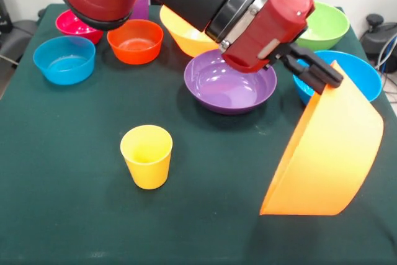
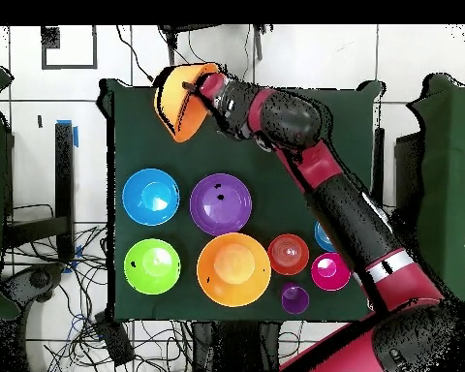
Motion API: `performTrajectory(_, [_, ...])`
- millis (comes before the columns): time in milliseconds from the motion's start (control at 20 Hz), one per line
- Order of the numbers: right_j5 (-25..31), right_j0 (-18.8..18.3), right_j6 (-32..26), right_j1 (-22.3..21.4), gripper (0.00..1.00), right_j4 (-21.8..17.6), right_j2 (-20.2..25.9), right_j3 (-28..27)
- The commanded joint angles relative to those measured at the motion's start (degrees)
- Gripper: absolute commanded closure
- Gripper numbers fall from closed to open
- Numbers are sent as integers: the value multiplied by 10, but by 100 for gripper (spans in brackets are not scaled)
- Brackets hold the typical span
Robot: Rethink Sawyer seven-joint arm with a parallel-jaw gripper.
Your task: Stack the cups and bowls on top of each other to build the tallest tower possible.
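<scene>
My gripper (image 1: pixel 327 81) is shut on the rim of a large orange bowl (image 1: pixel 329 153) and holds it steeply tilted at the table's right front. In the overhead view the gripper (image 2: pixel 192 87) and this bowl (image 2: pixel 181 102) are at the far left corner. The yellow cup (image 1: pixel 146 156) stands upright and alone, left of the held bowl; the arm hides it from above. The wide purple bowl (image 1: pixel 229 85) lies just behind the gripper. The second orange bowl (image 1: pixel 185 34) is partly behind the arm. The purple cup (image 2: pixel 294 298) stands near the robot's base.
On the green cloth stand a green bowl (image 1: pixel 325 26), a medium blue bowl (image 1: pixel 360 72), a small blue bowl (image 1: pixel 64 59), a red-orange bowl (image 1: pixel 135 41) and a pink bowl (image 1: pixel 74 24). The arm spans the table's back.
</scene>
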Motion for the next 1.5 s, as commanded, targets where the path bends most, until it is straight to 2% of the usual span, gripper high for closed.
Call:
performTrajectory(50, [13, -5, -81, 60, 100, -50, 18, 20])
performTrajectory(500, [35, -20, -98, 112, 100, -76, 40, -2])
performTrajectory(1300, [73, -40, -106, 144, 100, -104, 57, -20])
performTrajectory(1500, [66, -48, -111, 155, 100, -118, 60, -13])
